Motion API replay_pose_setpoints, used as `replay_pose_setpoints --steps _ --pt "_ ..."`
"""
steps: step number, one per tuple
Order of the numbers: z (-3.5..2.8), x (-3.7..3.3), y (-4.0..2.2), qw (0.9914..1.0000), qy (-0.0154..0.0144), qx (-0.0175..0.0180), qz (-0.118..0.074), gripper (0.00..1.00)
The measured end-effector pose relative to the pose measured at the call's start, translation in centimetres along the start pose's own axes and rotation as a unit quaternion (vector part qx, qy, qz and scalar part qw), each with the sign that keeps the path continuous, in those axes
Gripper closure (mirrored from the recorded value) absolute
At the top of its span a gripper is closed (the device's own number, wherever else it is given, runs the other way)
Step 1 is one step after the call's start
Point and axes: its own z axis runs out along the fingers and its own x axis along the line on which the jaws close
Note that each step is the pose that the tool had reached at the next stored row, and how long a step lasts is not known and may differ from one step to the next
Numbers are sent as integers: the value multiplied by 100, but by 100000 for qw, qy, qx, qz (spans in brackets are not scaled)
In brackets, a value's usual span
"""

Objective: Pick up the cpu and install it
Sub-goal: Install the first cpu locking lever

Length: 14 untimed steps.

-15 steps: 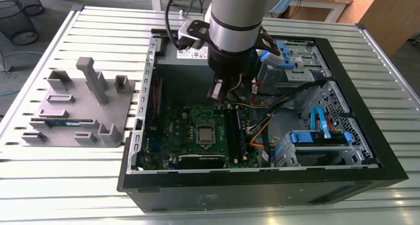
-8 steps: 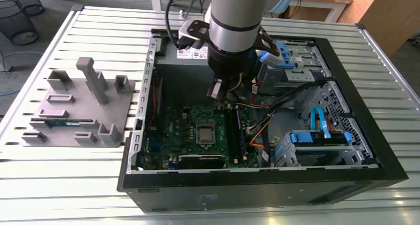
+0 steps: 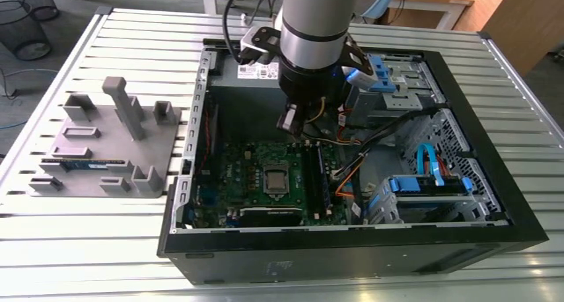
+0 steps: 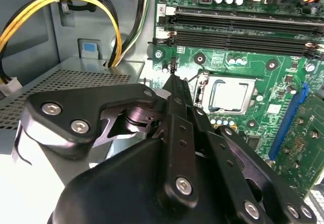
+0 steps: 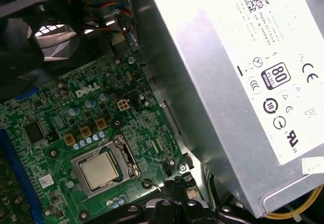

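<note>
The tool (image 4: pixel 173 80), clenched on nothing, hangs near the cpu (image 4: pixel 230 94), which lies flat in the socket (image 4: pixel 202 89) mid-way across the motherboard (image 4: pixel 263 64); it looks light, stiff, thin and likely fragile underneath, so it is best pinched by opposite edges.

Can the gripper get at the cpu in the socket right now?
Probably not yet: the cpu lies top-up in the motherboard socket with the socket's metal frame down over its edges, though the gripper hangs close beside it inside the open case.
</note>
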Motion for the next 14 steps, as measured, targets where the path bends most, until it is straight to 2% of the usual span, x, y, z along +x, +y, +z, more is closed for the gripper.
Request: replay_pose_setpoints --steps 14 --pt "76 -13 8 100000 -3 6 77 89"
